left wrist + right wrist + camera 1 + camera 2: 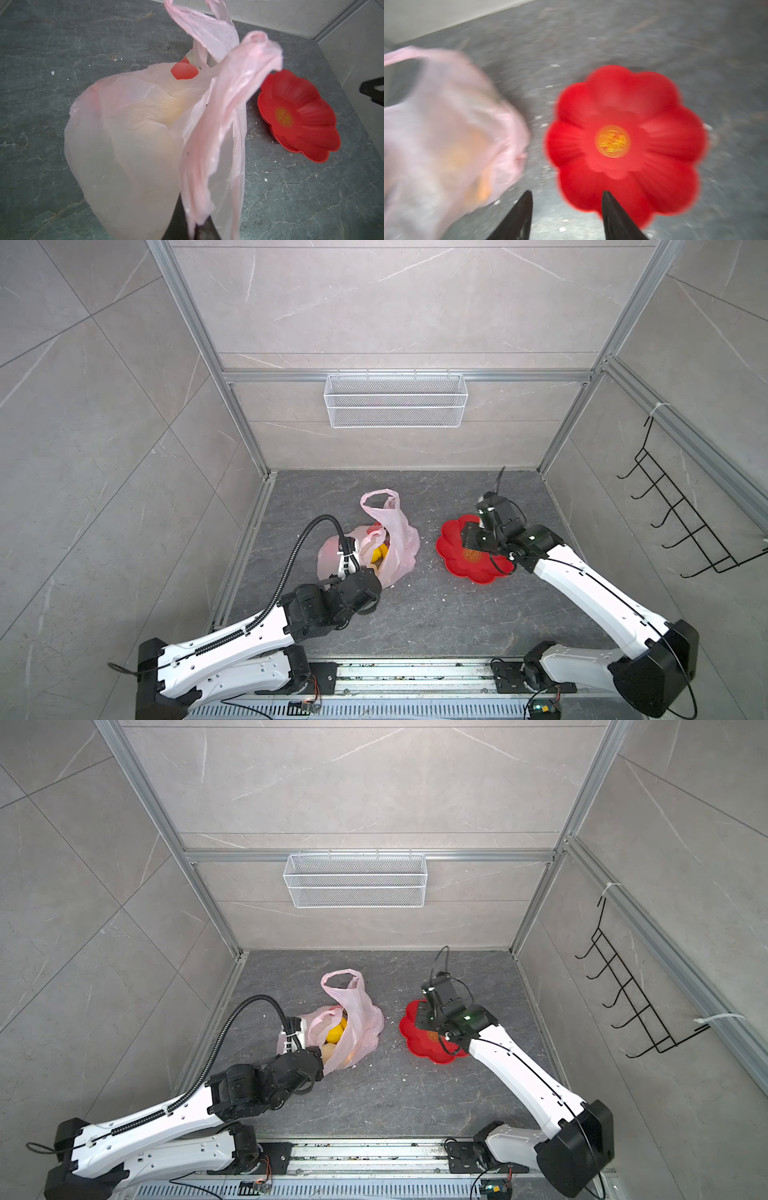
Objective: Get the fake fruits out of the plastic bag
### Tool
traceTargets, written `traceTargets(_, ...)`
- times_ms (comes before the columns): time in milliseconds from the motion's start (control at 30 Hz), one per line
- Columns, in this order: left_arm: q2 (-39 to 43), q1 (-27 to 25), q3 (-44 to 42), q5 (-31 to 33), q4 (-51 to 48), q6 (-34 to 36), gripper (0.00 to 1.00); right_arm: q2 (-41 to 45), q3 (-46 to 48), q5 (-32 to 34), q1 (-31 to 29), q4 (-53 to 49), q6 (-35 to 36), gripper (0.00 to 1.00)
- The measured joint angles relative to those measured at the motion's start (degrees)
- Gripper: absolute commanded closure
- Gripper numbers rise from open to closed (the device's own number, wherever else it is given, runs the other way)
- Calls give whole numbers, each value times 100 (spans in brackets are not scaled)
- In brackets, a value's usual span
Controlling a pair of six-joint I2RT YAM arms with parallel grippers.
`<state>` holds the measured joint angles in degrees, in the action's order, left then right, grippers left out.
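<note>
With the left pincer [195, 226] clamped on a handle [228, 108] of the plastic bag [395, 549] — sitting on the bench [415, 614] near the red dish [311, 99], fruits [334, 1031] inside — hold that handle high and taut so the open, empty right pincer [566, 192] can reach the mouth cleanly.

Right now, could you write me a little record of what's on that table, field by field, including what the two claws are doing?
plastic bag: pale pink, on the grey tabletop, mouth open
fruits: inside the bag; yellow fruit and red fruit visible
dish: red, flower-shaped, empty, beside the bag, not touching
left gripper: shut on a bag handle
right gripper: open, empty, by the dish
</note>
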<state>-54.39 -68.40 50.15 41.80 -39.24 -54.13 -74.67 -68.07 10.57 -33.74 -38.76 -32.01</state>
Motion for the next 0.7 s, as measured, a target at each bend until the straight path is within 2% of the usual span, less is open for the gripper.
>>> traceTargets(100,-219,-286,101,339,-144,-284,97,-581,-452,-31,-634,197,87,33)
traceTargets(300,-315,-420,101,992,-737,-903,97,-1766,-1156,-37,-1408,428,144,27)
traceTargets(700,-358,-461,50,1480,-1115,-1469,97,-2839,-2264,-162,-1836,496,-24,25)
